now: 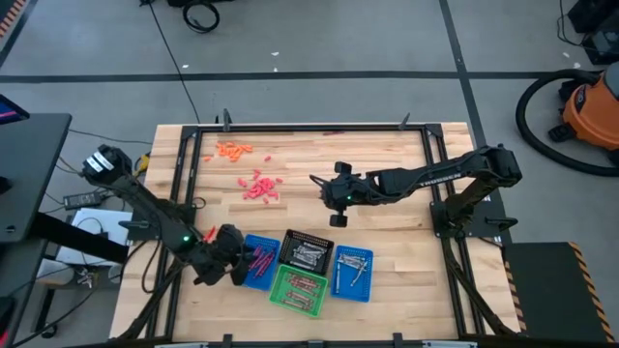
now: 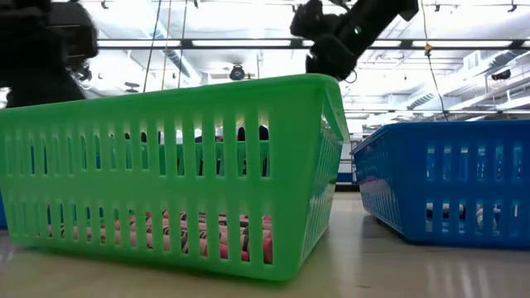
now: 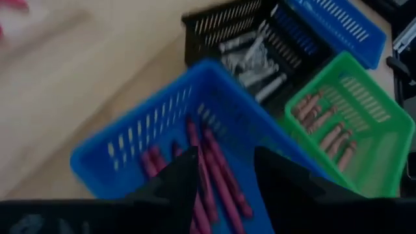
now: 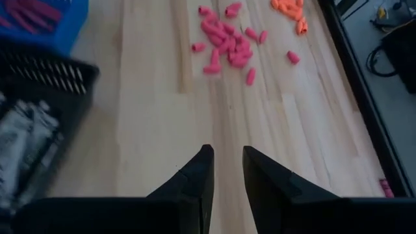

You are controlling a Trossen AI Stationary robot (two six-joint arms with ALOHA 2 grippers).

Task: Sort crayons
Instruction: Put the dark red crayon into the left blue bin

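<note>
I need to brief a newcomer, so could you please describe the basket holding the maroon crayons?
Find the cluster of four mesh baskets near the table's front edge. It is the blue basket at the cluster's left end, beside the left gripper. The other blue basket sits at the right end.

Two dark, matte-black jointed arms are showing their build from overhead: the left arm is glowing with a small green indicator light near its wrist and trailing thin black cabling, while the right arm is carrying pale lettering along its forearm. The left gripper and the right gripper are each ending in two black, wedge-shaped fingers tapering to blunt tips.
</note>
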